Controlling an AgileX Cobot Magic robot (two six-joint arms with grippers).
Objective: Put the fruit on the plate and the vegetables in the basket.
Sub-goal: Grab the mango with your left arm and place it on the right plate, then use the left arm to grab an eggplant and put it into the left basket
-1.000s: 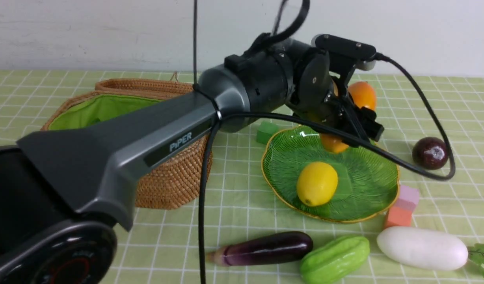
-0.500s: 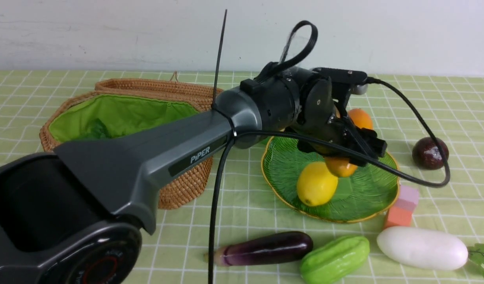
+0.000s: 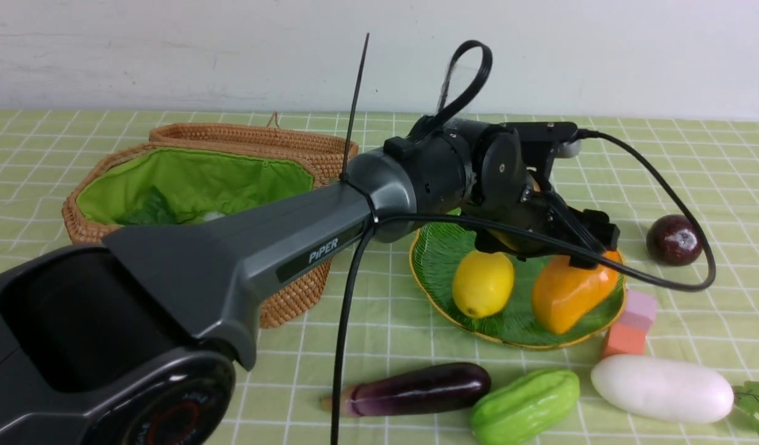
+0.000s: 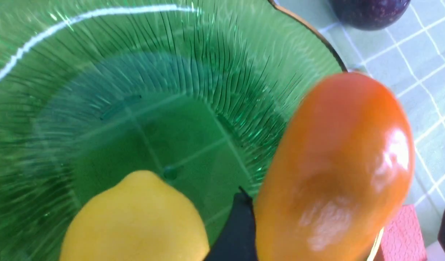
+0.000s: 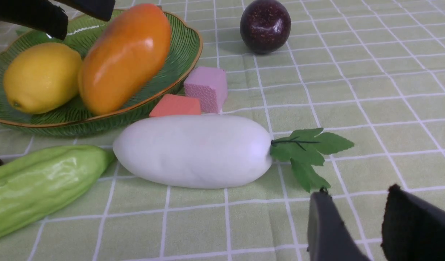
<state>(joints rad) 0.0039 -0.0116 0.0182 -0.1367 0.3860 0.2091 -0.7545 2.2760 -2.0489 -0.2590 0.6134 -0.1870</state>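
**At the plate's [image 3: 438, 253] rim: roll-off risk**

The mango [image 3: 571, 293] leans on the plate's edge beside the lemon [image 3: 482, 283], left jaws open just above. A careless lift could tip it onto the desk [image 3: 404, 340]. The right jaws gape, empty.

front wide, wrists close, all share plate [image 3: 432, 272]

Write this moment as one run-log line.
left gripper: open over plate | mango, lemon: on plate | purple fruit: on table | right gripper: open, empty | eggplant, gourd, radish: on table
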